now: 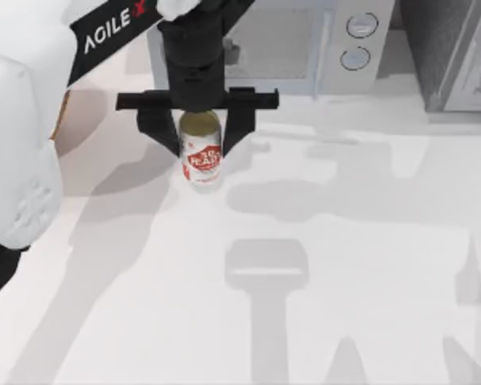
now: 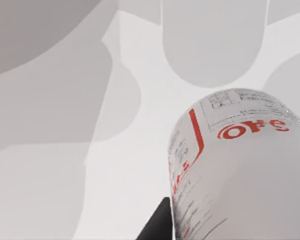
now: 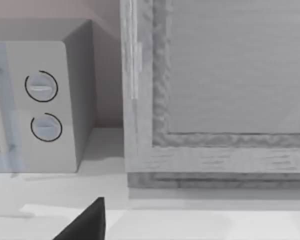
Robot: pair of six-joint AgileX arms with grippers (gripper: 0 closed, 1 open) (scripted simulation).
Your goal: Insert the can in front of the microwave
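The can (image 1: 201, 162), white with a red label and a dull gold top, stands upright just in front of the microwave (image 1: 282, 46), near its door's left part. My left gripper (image 1: 200, 147) comes down from above, its black fingers pressed on both sides of the can, shut on it. In the left wrist view the can (image 2: 240, 170) is very close, with one black finger (image 2: 157, 226) beside it. The microwave's side with two knobs (image 3: 44, 107) appears in the right wrist view, along with one dark fingertip (image 3: 85, 224) of my right gripper.
A darker grey speckled appliance (image 1: 453, 56) stands right of the microwave, also close up in the right wrist view (image 3: 215, 90). My left arm's white body (image 1: 20, 144) covers the table's left edge. Arm shadows fall across the pale tabletop (image 1: 345, 265).
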